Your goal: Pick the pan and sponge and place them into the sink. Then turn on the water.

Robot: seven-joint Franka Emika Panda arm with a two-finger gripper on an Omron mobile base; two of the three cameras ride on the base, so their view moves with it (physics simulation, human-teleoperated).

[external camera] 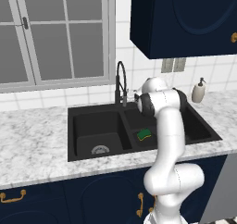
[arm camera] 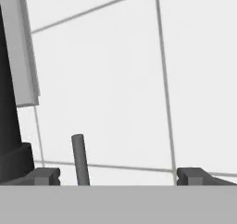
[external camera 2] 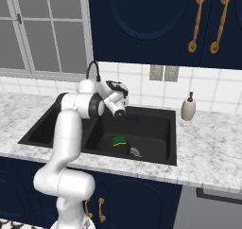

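My tool (arm camera: 118, 176) stands open and empty, facing the white tiled wall (arm camera: 115, 79), with a thin dark lever (arm camera: 80, 159) between its fingertips. The black sink (external camera: 88, 121) has 2 basins set in a grey-white marbled bench (external camera: 32, 144). The sponge (external camera: 144, 134) lies in the right basin, on the pan (external camera 2: 124, 148). A window (external camera: 51, 33) sits behind the gooseneck faucet (external camera: 121, 82); navy cabinets (external camera 2: 142, 20) hang above. A soap dispenser (external camera 2: 188, 107) stands right of the sink.

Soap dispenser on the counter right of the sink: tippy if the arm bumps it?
Probably. The soap dispenser is taller than it is wide, with a narrow pump on top, so a high bump could topple it. It stands free on smooth marble counter, so a low nudge might slide it instead.
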